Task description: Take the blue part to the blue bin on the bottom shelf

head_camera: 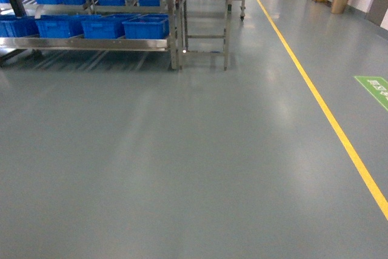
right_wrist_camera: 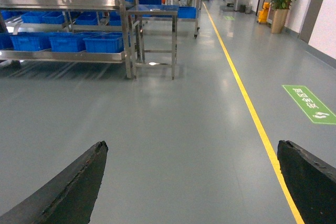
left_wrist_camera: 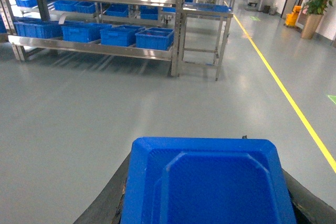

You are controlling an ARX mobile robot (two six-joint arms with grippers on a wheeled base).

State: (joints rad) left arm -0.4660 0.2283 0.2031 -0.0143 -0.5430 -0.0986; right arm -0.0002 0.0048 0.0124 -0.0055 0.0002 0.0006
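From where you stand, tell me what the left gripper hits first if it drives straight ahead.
Nothing close. The left gripper, holding the blue part, faces open floor; beyond lies the steel rack's bottom shelf of blue bins, depth uncertain.

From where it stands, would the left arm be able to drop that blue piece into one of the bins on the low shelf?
Probably not yet. The left end effector holds the blue part, but the blue bins on the bottom shelf lie far across open floor. Nothing blocks the way; the robot likely must roll closer.
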